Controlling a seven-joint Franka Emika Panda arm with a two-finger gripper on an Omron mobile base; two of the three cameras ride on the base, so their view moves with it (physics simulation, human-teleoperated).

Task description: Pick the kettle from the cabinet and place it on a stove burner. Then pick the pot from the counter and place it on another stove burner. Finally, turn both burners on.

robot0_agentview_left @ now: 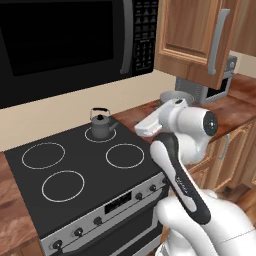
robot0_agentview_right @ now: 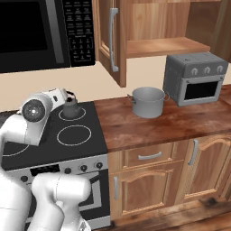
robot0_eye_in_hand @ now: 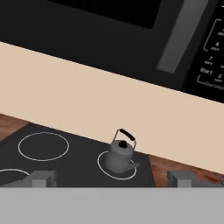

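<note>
The small dark kettle [robot0_agentview_left: 101, 125] stands upright on the rear right burner [robot0_agentview_left: 93, 135] of the black cooktop [robot0_agentview_left: 80, 165], and nothing holds it. It sits low in the middle of the hand view [robot0_eye_in_hand: 120, 156], spout to the right, and is partly hidden behind the hand in the right base view [robot0_agentview_right: 70, 108]. My gripper [robot0_eye_in_hand: 113, 179] is open, fingers far apart and empty, hovering back from the kettle over the stove's right side [robot0_agentview_left: 141, 129]. The grey pot [robot0_agentview_right: 148, 102] rests on the counter [robot0_agentview_right: 149, 128] right of the stove. The cabinet [robot0_agentview_right: 164, 45] is open with a bare shelf.
A microwave [robot0_agentview_left: 65, 40] hangs over the stove. A grey toaster oven [robot0_agentview_right: 195, 77] stands on the counter beyond the pot. The open cabinet door [robot0_agentview_left: 195, 40] juts out above the counter. Three other burner rings [robot0_agentview_left: 125, 155] are bare; black knobs [robot0_agentview_left: 78, 231] line the stove front.
</note>
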